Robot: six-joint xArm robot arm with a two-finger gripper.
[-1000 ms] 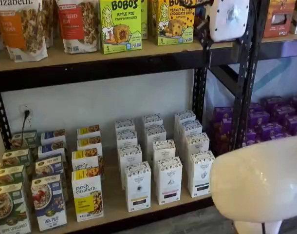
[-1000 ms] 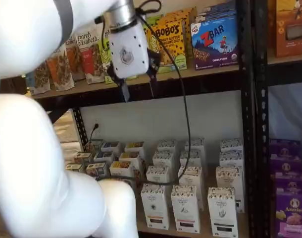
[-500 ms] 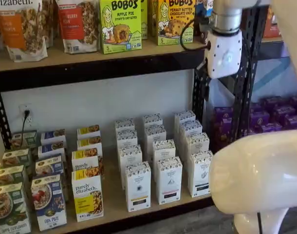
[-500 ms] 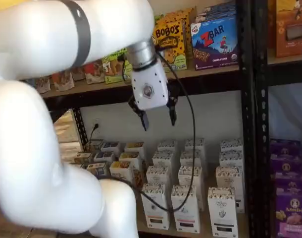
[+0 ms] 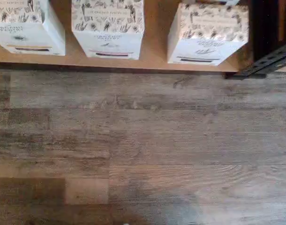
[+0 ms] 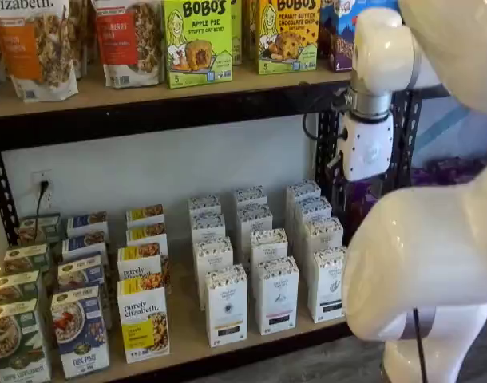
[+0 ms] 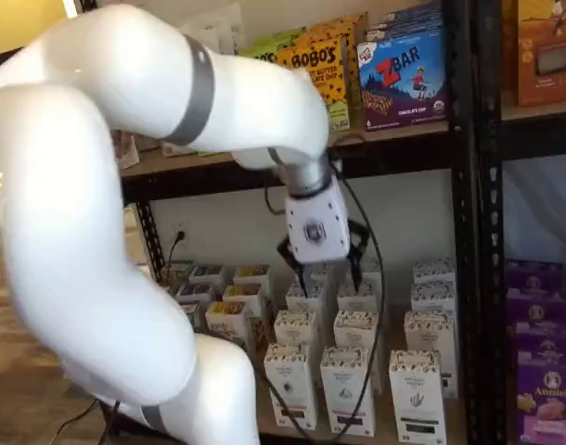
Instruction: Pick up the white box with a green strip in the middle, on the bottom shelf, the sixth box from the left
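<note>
A: Gripper (image 7: 325, 269)?
B: In a shelf view it hangs in front of the back rows of white cartons on the bottom shelf (image 6: 185, 331). White body, one black finger (image 7: 288, 252) on each side, gap between them, nothing held. Cable loops beside it.

A: Target?
B: White box (image 6: 329, 284), front carton of the right-hand white column, standing upright on the shelf near the black upright (image 6: 330, 152). Seen in both shelf views (image 7: 418, 397).

A: Contact?
B: None. The gripper is above and in front of the front row, well apart from the box.

A: Wrist view?
B: Looks down on the shelf's front edge and wood-plank floor (image 5: 143, 140). Three speckled carton tops in a row. The white box (image 5: 206, 35) is the one beside the black rail foot (image 5: 269, 61). Middle carton (image 5: 108, 28) has a dark red strip, the far one (image 5: 26, 26) a black strip. No fingers show there.

A: Neighbours?
B: Granola boxes (image 6: 144, 319) fill the left part of the shelf.
</note>
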